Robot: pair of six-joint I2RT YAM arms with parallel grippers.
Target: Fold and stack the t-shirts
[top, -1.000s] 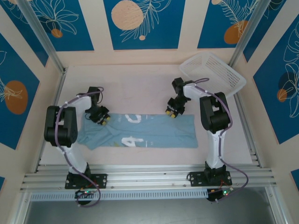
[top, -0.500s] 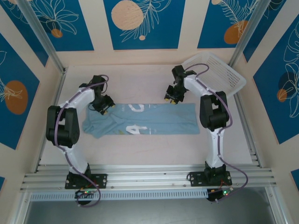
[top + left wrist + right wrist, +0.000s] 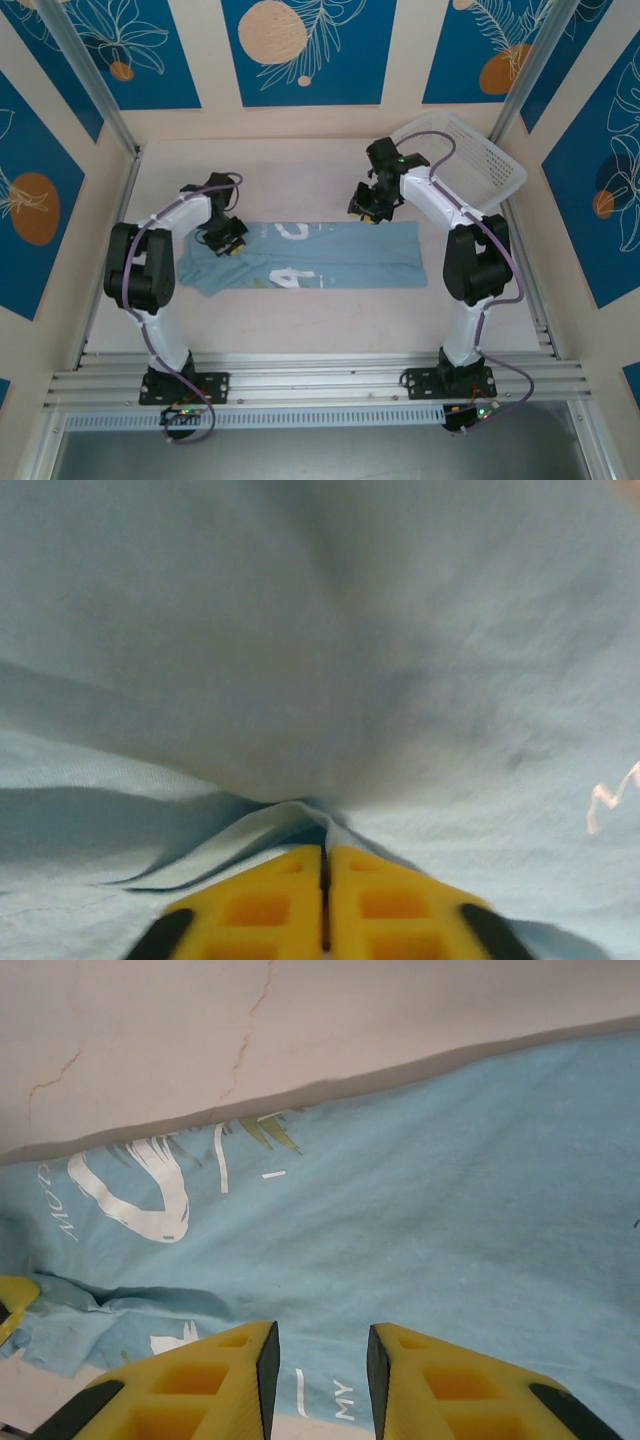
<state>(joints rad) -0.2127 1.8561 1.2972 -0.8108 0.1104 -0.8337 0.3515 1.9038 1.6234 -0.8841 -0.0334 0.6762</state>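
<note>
The t-shirt (image 3: 330, 258) lies folded in a long strip across the counter (image 3: 300, 320), the left pincer (image 3: 228, 243) clamped on a fold at its left end, the right pincer (image 3: 368, 207) hanging open above its far edge.

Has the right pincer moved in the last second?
Yes. The right pincer has moved farther out across the table, closer to the white basket.
</note>
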